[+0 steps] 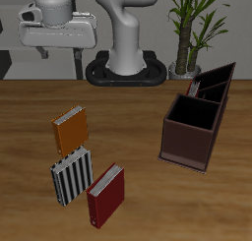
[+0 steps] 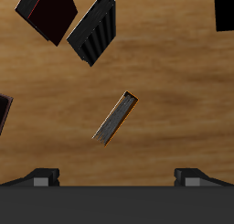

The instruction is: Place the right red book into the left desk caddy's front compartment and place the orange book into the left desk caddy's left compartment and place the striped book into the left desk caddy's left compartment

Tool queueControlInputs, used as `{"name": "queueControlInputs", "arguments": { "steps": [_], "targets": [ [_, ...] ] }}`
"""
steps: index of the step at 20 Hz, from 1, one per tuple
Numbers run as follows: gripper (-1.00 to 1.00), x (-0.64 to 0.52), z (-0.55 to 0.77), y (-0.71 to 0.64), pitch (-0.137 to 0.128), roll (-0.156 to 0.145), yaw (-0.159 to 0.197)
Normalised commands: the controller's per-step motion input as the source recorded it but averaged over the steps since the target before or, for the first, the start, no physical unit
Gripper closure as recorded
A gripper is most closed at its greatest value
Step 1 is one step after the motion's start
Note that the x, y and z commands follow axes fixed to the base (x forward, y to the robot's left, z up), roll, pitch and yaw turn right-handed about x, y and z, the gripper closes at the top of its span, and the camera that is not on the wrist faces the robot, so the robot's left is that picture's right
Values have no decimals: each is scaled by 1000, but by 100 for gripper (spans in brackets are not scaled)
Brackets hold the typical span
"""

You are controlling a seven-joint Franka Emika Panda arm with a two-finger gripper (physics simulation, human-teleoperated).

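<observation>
My gripper (image 1: 59, 50) hangs high above the back of the table, open and empty, with its fingertips (image 2: 41, 176) wide apart. Below it lies the orange book (image 1: 71, 130), seen nearly edge-on from the wrist (image 2: 116, 116). The striped book (image 1: 72, 176) (image 2: 96, 28) lies just in front of it. The right red book (image 1: 105, 194) (image 2: 47, 10) is nearest the table's front edge. The left desk caddy (image 1: 219, 80) stands far across the table, with slanted rims; something red (image 1: 194, 88) shows at its far end.
A dark brown box forms the front of the left caddy, and its corner (image 2: 3, 111) shows in the wrist view. A potted plant (image 1: 187, 33) and the robot base (image 1: 126, 63) are at the back. A dark shape (image 2: 225, 8) is cut off by the wrist frame.
</observation>
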Motion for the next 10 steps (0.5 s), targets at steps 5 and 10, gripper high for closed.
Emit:
{"name": "queueControlInputs", "arguments": {
  "steps": [5,10],
  "targets": [
    [-100,139,-56,-259,-34,-71,-51],
    [-100,209,-113,-137,-11,1,-21]
  ]
}}
